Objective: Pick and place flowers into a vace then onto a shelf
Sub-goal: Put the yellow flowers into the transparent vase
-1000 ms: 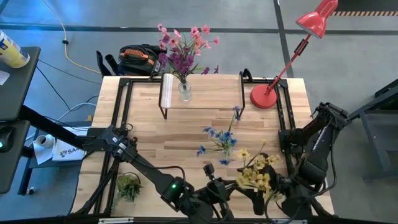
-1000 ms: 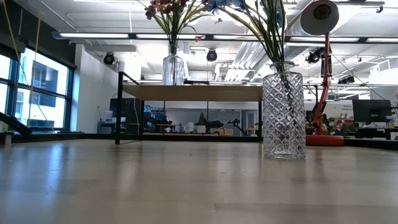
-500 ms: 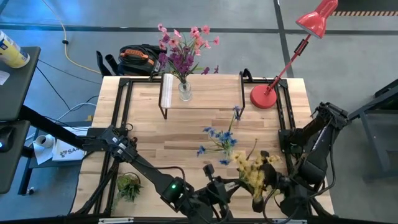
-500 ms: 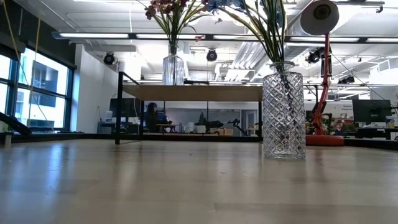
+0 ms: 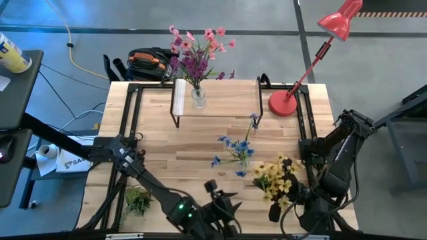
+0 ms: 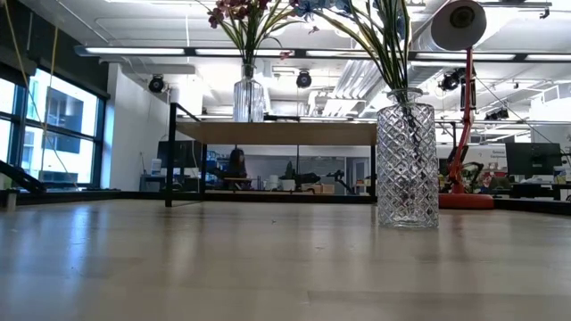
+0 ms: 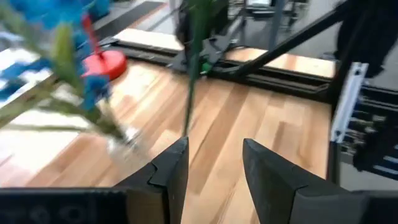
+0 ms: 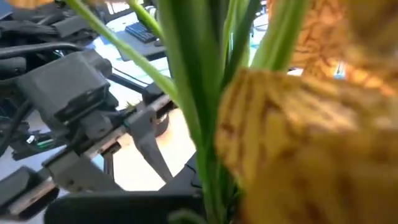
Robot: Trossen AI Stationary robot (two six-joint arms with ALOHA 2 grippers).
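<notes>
The high view looks straight down on the whole counter. The low view sits at counter level, facing the far room. Both share the shelf and red lamp. Each wrist view looks forward, close to stems.
</notes>
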